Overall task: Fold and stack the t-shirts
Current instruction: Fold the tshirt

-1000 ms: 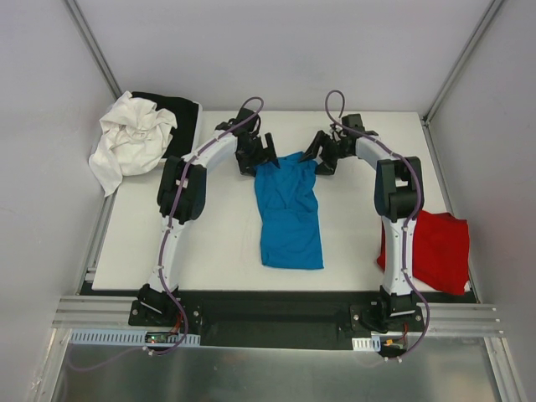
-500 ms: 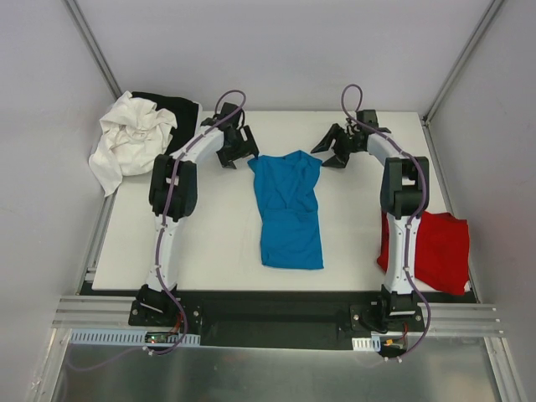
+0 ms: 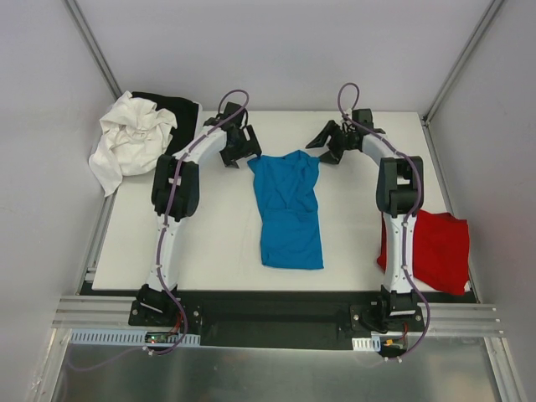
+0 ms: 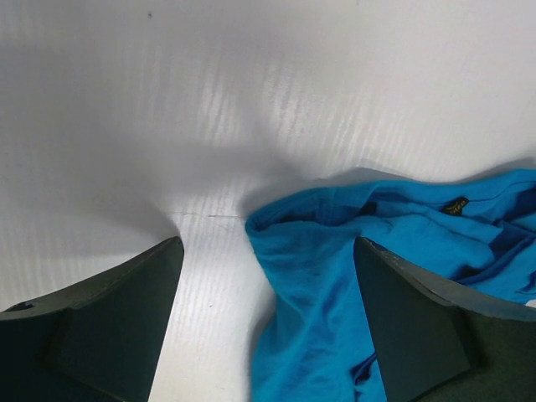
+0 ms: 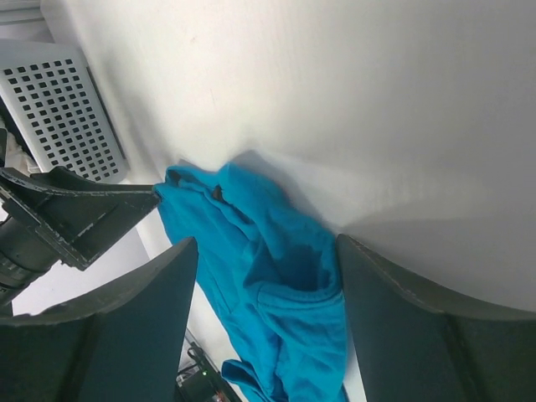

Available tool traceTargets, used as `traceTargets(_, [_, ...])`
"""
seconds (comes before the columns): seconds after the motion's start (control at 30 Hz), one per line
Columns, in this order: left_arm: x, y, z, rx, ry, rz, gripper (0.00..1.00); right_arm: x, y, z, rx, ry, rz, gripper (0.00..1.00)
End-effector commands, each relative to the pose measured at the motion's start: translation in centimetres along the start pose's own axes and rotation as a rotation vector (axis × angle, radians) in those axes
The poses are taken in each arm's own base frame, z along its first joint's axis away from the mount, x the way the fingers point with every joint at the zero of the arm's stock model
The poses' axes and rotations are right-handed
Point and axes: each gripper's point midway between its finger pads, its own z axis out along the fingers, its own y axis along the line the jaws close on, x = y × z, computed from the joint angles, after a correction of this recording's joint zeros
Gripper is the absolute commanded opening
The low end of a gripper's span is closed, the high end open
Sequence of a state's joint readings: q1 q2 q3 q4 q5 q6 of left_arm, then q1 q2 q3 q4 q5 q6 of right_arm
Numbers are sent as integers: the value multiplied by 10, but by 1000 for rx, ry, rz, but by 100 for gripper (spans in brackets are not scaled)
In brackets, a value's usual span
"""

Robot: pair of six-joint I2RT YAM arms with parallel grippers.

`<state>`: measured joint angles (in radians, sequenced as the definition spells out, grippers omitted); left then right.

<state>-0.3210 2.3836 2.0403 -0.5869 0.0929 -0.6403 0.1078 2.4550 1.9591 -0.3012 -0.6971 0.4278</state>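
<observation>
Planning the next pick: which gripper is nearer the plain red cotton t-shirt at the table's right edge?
Right. The right gripper is up-table from the red t-shirt, near the far edge; the left gripper sits farther off, beyond the bright turquoise-blue V-neck t-shirt.

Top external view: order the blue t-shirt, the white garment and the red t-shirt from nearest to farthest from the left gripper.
From the left gripper:
1. blue t-shirt, just beside it, in the middle.
2. white garment, far-left corner.
3. red t-shirt, right edge.
</observation>
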Motion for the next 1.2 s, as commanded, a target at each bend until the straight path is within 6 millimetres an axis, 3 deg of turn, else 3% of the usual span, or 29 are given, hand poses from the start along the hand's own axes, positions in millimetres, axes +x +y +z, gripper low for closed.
traceTargets(0.0, [30,-7,20,9,96,0,84,15,-14,26,34,29,10,70])
traceTargets(0.1, [31,-15,21,27,97,1,83,21,-11,29,28,44,6,69])
traceTargets(0.2, [33,-18,23,32,100,4,83,24,-10,29,25,48,2,60])
traceTargets(0.23, [33,-18,23,28,97,4,83,25,-10,28,25,50,2,39])
traceTargets(0.27, [33,-17,23,27,99,4,82,26,-11,28,26,52,6,26])
traceTargets(0.33, [33,-16,24,22,96,2,76,28,-12,27,27,60,11,12])
traceTargets(0.37, [32,-16,23,20,93,1,51,28,-12,27,28,61,12,11])
traceTargets(0.4, [32,-16,23,19,92,-1,38,28,-12,27,27,60,9,11])
traceTargets(0.5, [31,-16,24,17,90,-2,11,29,-11,27,27,62,11,5])
traceTargets(0.53, [32,-15,24,16,91,-2,8,27,-11,26,27,59,10,3])
traceTargets(0.87, [24,-19,13,22,62,15,3,24,-5,23,12,52,1,1])
traceTargets(1.17, [10,-37,-13,71,16,35,2,21,26,8,-59,36,-22,1])
